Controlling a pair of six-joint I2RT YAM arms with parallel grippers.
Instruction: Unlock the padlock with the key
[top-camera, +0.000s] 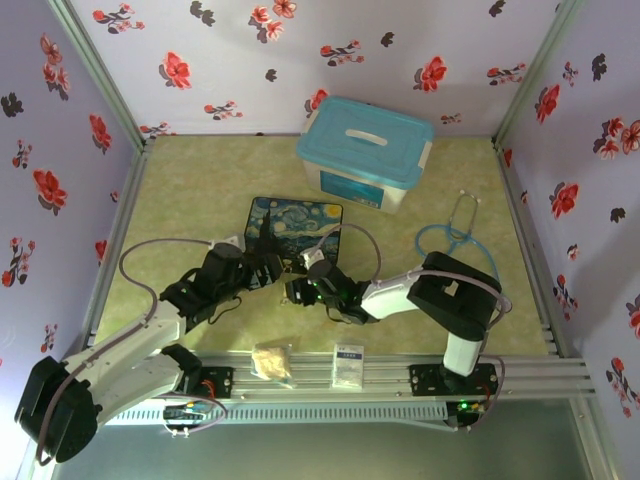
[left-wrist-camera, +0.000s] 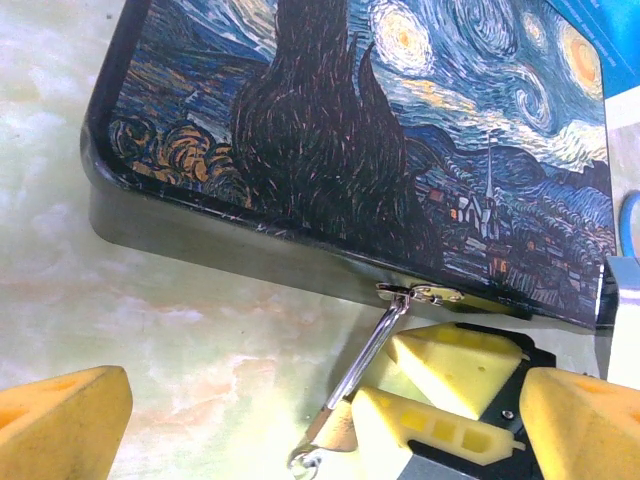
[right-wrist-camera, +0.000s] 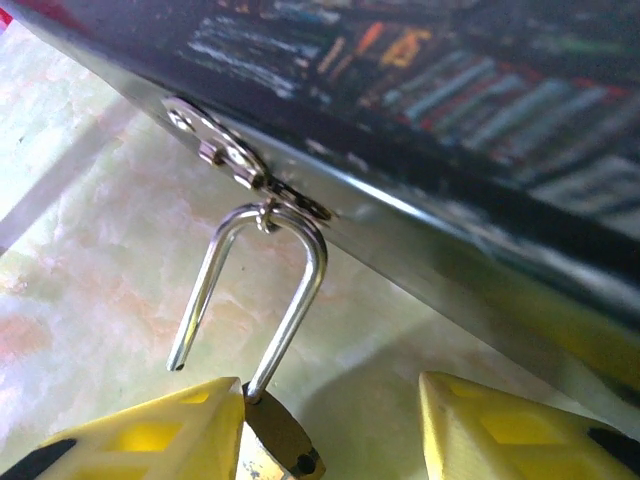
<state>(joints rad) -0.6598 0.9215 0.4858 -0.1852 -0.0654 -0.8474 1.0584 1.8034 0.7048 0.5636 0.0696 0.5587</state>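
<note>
The brass padlock (right-wrist-camera: 268, 448) hangs by its silver shackle (right-wrist-camera: 290, 300) from the hasp (right-wrist-camera: 235, 165) on the front of the dark night-sky box (top-camera: 295, 222). One shackle leg is out of the body, its tip hanging free. My right gripper (right-wrist-camera: 330, 390) is open; its left finger (right-wrist-camera: 150, 435) touches the padlock body and the other finger stands well apart. My left gripper (left-wrist-camera: 327, 400) is open wide high to the left of the padlock (left-wrist-camera: 345, 425). A small silvery loop (left-wrist-camera: 303, 462) sticks out under the body; it looks like the key's head, with the blade hidden.
A plastic bin with a blue lid (top-camera: 365, 150) stands behind the box. A blue tube and stethoscope (top-camera: 455, 235) lie at the right. On the near rail lie a beige packet (top-camera: 272, 362) and a white card (top-camera: 348, 365).
</note>
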